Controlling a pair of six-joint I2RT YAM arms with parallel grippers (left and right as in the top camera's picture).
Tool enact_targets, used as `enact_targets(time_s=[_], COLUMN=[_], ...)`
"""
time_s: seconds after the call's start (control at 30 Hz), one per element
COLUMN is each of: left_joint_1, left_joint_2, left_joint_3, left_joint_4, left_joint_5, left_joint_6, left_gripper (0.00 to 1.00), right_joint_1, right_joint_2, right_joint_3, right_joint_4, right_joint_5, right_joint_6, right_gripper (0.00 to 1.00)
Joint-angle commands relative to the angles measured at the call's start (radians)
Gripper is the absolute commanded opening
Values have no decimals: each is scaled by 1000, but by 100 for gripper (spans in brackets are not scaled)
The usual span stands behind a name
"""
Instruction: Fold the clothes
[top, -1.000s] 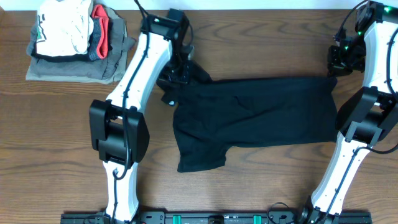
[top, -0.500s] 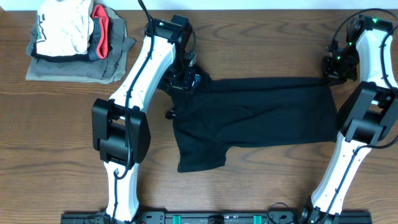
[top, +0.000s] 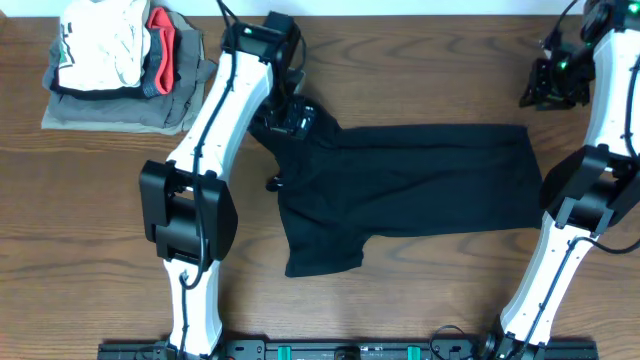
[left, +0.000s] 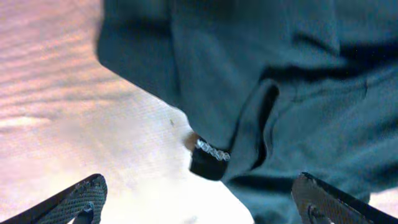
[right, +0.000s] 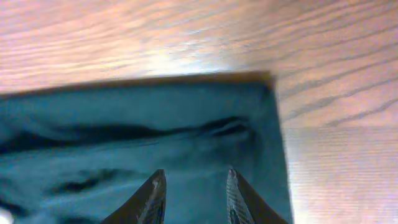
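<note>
1. Black T-shirt (top: 410, 190) lies flat on the desk (top: 100, 220), its long axis running left-right between the arms.
2. Left gripper (top: 292, 118), spread wide and empty, hangs over its far-left corner, so it's the nearer one.
3. Right gripper (top: 553, 88), slightly parted and empty, sits just beyond the far-right corner.

Place: a robot lab bench laid out for laundry handling.
Surface: wood-grain table (top: 90, 200) filling the overhead view.
Rig: white left arm (top: 215, 120) and right arm (top: 545, 265) rising from a black rail (top: 300, 351) at 6 o'clock.
Props: black T-shirt (top: 420, 180) spread at centre; folded garments (top: 120, 70) stacked at 10 o'clock.
Backdrop: plain white strip (top: 400, 6) at 12 o'clock.
</note>
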Motion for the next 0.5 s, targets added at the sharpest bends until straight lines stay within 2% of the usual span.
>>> enact_targets(time_s=[0.0, 0.33, 0.47], left_joint_1=[24, 87, 129], left_joint_2=[-76, -168, -146], left_joint_3=[26, 26, 17], left_joint_4=[21, 108, 108], left_joint_5=[-14, 2, 109], left_joint_6=[13, 24, 100], left_gripper=[96, 99, 99], right_joint_1=[-3, 0, 3], right_joint_2=[-27, -288, -409], right_joint_3=[90, 99, 95], right_joint_4=[-18, -18, -18], right_joint_5=[-75, -80, -2], right_joint_6=[-8, 50, 90], right_gripper=[31, 34, 44])
